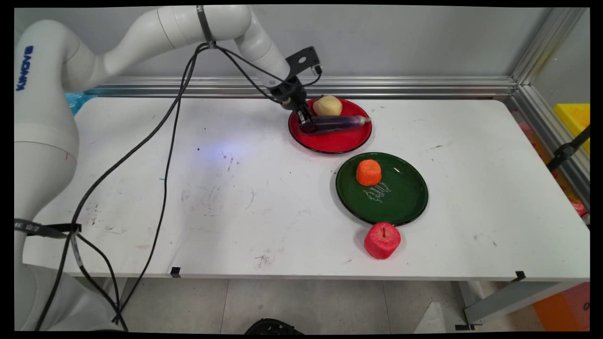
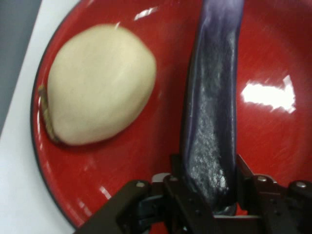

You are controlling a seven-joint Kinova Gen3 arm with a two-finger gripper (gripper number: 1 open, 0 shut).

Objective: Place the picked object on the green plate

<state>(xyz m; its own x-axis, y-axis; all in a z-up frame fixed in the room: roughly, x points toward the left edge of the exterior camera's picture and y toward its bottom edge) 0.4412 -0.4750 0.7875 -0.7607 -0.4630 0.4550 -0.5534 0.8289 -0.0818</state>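
While your pincer [image 1: 307, 123] grips the eggplant [image 1: 337, 123] on the red plate [image 1: 339, 143], what looks like a potato [image 1: 327, 105] sits beside it.

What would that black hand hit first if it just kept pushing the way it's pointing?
Probably the red plate: the hand is already shut on the purple eggplant, which lies over the plate. Whether they touch is unclear.

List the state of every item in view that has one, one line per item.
hand: shut on the eggplant's end
eggplant: lying across the red plate, gripped at one end
red plate: holds eggplant and potato
potato: resting on the red plate, untouched
green plate: holds the orange
orange: upright on green plate
apple: on the table, by the green plate
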